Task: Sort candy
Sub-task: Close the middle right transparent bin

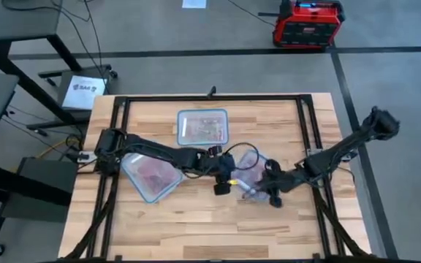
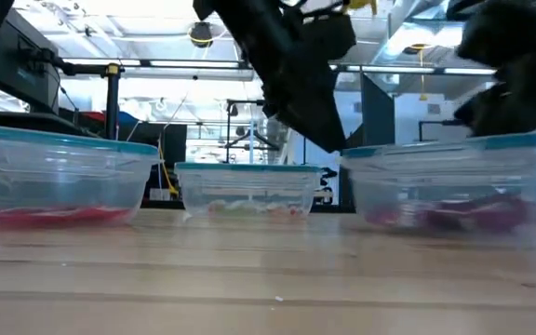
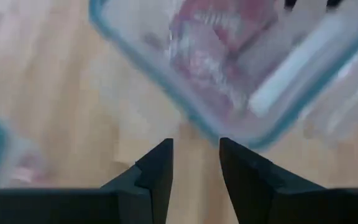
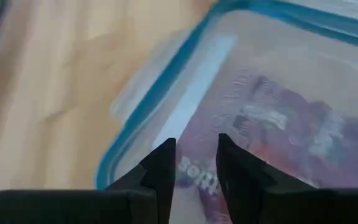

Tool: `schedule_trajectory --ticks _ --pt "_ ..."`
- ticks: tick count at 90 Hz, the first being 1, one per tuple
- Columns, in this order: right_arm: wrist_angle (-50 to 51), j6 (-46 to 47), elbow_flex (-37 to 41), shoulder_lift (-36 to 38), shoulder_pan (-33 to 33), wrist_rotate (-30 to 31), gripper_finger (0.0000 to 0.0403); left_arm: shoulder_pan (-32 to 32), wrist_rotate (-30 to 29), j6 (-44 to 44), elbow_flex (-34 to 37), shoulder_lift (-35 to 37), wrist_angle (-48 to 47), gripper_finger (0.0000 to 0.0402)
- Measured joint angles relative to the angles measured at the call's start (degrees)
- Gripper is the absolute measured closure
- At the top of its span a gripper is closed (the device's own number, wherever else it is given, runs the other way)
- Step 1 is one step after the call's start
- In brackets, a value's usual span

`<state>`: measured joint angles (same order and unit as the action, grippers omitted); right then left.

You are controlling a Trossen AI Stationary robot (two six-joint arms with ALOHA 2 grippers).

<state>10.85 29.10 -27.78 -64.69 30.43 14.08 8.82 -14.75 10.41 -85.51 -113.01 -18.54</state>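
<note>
Three clear containers with bluish rims stand on the wooden table: one at the left [image 1: 150,175] with red candy [image 2: 54,216], one at the far middle [image 1: 202,126], and one right of centre [image 1: 251,169] with pink and purple candy packets [image 4: 278,124]. My left gripper [image 1: 224,184] hovers by the near left corner of the right-of-centre container [image 3: 229,68], fingers slightly apart with nothing between them. My right gripper [image 1: 262,191] hangs over that container's near edge, above the packets, its fingers [image 4: 160,171] also slightly apart and holding nothing.
Black rails [image 1: 119,109] frame the tabletop on the far, left and right sides. Bare wood [image 1: 210,226] lies along the near edge. Both arms reach in close together over the middle of the table. A red and black case [image 1: 307,22] stands on the floor beyond the table.
</note>
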Motion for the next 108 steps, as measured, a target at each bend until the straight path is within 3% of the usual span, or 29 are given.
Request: schedule_trajectory --ticks 9,23,35,48,62,108 --pt "0.96 0.4 0.3 2.9 1.86 1.06 0.0302 1.47 0.13 0.55 -1.07 0.33 -1.09 0.0283" --pt "-2.02 7.65 0.23 4.88 0.26 14.11 0.0302 1.62 -2.01 -3.98 -3.35 0.63 -0.51 0.0283" --pt "-2.78 11.85 0.23 0.57 -0.89 19.3 0.0302 -0.72 -4.93 -9.28 -3.27 0.27 0.73 0.0283" --pt "-8.19 10.2 0.22 -6.37 -1.25 23.94 0.0302 -2.88 -2.31 -14.12 -3.01 -2.46 3.92 0.0283" --pt "-11.74 8.63 -0.1 -12.31 -2.1 25.82 0.0302 -4.39 7.63 -12.96 -3.06 -5.82 8.2 0.0283" --pt "-15.67 4.55 -0.09 -17.96 -3.1 25.97 0.0302 -4.11 14.06 -11.38 -2.8 -8.35 14.87 0.0283"
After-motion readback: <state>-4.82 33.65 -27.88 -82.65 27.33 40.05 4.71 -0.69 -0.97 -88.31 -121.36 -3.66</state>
